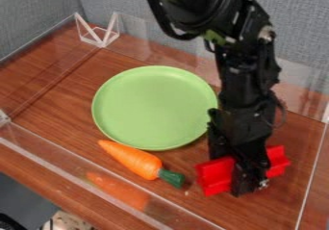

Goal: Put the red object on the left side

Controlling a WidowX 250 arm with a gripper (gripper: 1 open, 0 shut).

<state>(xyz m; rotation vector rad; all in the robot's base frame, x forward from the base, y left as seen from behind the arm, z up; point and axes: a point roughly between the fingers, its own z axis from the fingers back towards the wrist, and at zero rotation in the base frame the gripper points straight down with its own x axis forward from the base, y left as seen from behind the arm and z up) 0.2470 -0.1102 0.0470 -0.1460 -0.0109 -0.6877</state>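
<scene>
The green plate [152,107] lies flat mid-surface with nothing on it. Just in front of it the carrot [133,160] lies against its rim, green stem pointing right toward the block [240,170]. The red block sits at the front right, near the clear wall's corner, its long axis running left to right. The black arm comes down from the top of the view and points straight down, its fingers [247,179] closed around the block's middle, one on either side. The arm's body hides part of the plate's right rim. A small clear wire stand [98,28] sits at the back left. The surface [58,80] is reddish-brown wood, bordered by a low clear wall [77,181], with grey panels behind.
</scene>
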